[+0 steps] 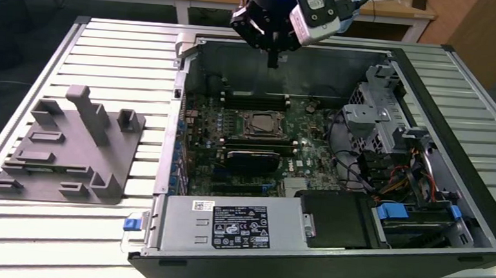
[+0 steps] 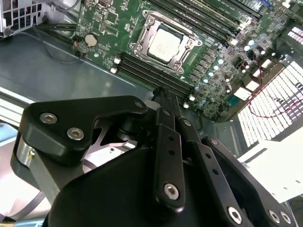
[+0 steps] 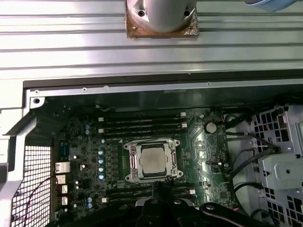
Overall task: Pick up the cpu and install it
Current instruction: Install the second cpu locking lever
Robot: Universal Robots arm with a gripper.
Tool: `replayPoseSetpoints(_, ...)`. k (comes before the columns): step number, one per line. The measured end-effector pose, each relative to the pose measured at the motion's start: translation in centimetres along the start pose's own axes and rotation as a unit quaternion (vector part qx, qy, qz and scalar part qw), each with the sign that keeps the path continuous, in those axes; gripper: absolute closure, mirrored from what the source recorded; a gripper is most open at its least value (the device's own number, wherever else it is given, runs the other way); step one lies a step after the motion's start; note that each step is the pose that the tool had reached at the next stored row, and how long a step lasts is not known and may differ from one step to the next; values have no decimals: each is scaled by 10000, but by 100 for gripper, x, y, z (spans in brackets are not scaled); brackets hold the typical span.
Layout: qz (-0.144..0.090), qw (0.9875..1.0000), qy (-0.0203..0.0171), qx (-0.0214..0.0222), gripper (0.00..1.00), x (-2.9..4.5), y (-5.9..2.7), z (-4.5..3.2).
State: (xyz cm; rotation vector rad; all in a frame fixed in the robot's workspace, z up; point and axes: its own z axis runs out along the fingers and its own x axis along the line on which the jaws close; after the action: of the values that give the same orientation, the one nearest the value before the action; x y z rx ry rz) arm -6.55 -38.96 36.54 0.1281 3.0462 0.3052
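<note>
A ribbed metal table (image 1: 98, 52) carries an open black computer case (image 1: 457, 93), with wooden desks behind its far edge. Inside the case lies a green motherboard (image 1: 312, 140), flanked by a drive cage (image 1: 379, 115) on the exterior view's right and a power supply (image 1: 225, 223) along the case's near edge. On the table toward the exterior view's left, well apart from the case, stands a grey plastic fixture (image 1: 71, 151) with upright pegs and slots.

The cpu (image 1: 257, 122) sits flat in its socket on the motherboard, roughly at the board's middle, framed by the metal retention bracket (image 3: 131, 161). In both wrist views its silvery top faces up (image 2: 164, 44) (image 3: 152, 160), with rows of memory slots (image 3: 142, 124) running on either side of the socket.

The gripper (image 1: 273, 62) hangs above the inside of the case, clear of the board and holding nothing. Its black fingers (image 2: 166, 101) are pressed together into a single narrow tip, which in the second wrist view points toward the memory slots just beside the socket, not touching them.
</note>
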Motion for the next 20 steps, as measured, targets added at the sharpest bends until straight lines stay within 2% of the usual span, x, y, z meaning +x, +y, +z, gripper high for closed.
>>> replayPoseSetpoints(6,77,10000,-14,6,89,-23,-10,62)
replayPoseSetpoints(14,96,10000,-5,9,89,-132,-16,145)
replayPoseSetpoints(20,162,9999,-18,14,89,-142,-25,193)
